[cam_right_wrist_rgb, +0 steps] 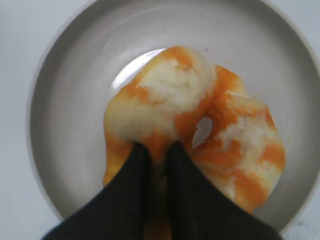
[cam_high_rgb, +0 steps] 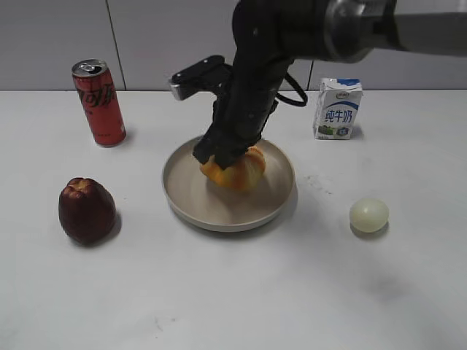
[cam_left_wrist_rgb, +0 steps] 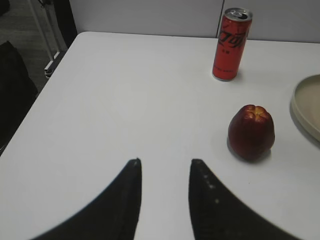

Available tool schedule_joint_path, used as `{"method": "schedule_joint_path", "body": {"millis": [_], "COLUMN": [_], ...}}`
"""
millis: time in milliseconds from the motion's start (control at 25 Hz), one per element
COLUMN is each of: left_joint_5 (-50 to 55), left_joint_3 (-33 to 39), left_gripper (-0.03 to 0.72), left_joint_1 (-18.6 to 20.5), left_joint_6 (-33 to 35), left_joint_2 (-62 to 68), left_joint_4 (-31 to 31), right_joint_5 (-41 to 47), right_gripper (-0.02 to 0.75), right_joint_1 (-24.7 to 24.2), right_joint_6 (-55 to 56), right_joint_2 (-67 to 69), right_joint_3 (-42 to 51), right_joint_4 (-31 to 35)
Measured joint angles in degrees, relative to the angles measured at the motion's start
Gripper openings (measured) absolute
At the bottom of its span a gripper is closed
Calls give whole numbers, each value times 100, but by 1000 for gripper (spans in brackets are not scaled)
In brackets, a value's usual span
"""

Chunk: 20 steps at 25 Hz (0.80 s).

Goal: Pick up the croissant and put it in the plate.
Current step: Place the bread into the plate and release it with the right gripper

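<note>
The right gripper (cam_right_wrist_rgb: 156,150) has its two black fingers (cam_right_wrist_rgb: 182,165) pressed close together on the lower edge of the croissant (cam_right_wrist_rgb: 190,125), a puffy golden-yellow pastry with orange-brown stripes, so it is pinching a fold of the pastry. The croissant lies directly in front of the fingertips and spreads away from them to the right in the right wrist view. In the exterior view the black arm of this gripper (cam_high_rgb: 219,157) comes down from the upper right and meets the croissant (cam_high_rgb: 237,173) from above at its left side. The croissant is inside the round shallow beige plate (cam_high_rgb: 186,193), a little toward the back of it, and it seems to touch the bottom of the plate (cam_right_wrist_rgb: 65,100), though I cannot tell this for sure.

The left gripper (cam_left_wrist_rgb: 165,162) hangs over the bare white table (cam_left_wrist_rgb: 125,100) with its fingers apart and nothing between them. Near it on the right stands a dark red apple-like fruit (cam_left_wrist_rgb: 251,132), and farther behind a red soda can (cam_left_wrist_rgb: 231,44). On the right side of the table are a small white and blue milk carton (cam_high_rgb: 337,109) and a pale round ball (cam_high_rgb: 368,215), both well apart from the plate
</note>
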Motion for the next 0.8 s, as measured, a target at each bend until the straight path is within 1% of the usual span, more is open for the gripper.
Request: {"method": "schedule_joint_path", "body": {"millis": [80, 120, 160, 200, 320, 360, 440, 520, 640, 800], "left_joint_5": [0, 0, 0, 0, 0, 0, 0, 0, 0, 0], "left_joint_3": [0, 0, 0, 0, 0, 0, 0, 0, 0, 0], "left_gripper": [239, 239, 239, 239, 239, 239, 239, 239, 239, 239], "left_joint_1": [0, 0, 0, 0, 0, 0, 0, 0, 0, 0], "left_joint_6": [0, 0, 0, 0, 0, 0, 0, 0, 0, 0], "left_joint_2": [0, 0, 0, 0, 0, 0, 0, 0, 0, 0], "left_joint_4": [0, 0, 0, 0, 0, 0, 0, 0, 0, 0], "right_joint_5": [-152, -220, -303, -357, -464, -469, -366, -160, 243, 708], "right_gripper": [71, 89, 136, 216, 524, 573, 610, 627, 633, 636], "right_joint_1": [0, 0, 0, 0, 0, 0, 0, 0, 0, -98], "right_joint_6": [0, 0, 0, 0, -2, -7, -14, -14, -21, -21], "right_joint_2": [171, 236, 270, 288, 288, 288, 288, 288, 234, -205], "right_joint_3": [0, 0, 0, 0, -37, -63, -149, -307, -655, -1049], "right_joint_4": [-42, -54, -53, -53, -53, -53, -55, -55, -55, -55]}}
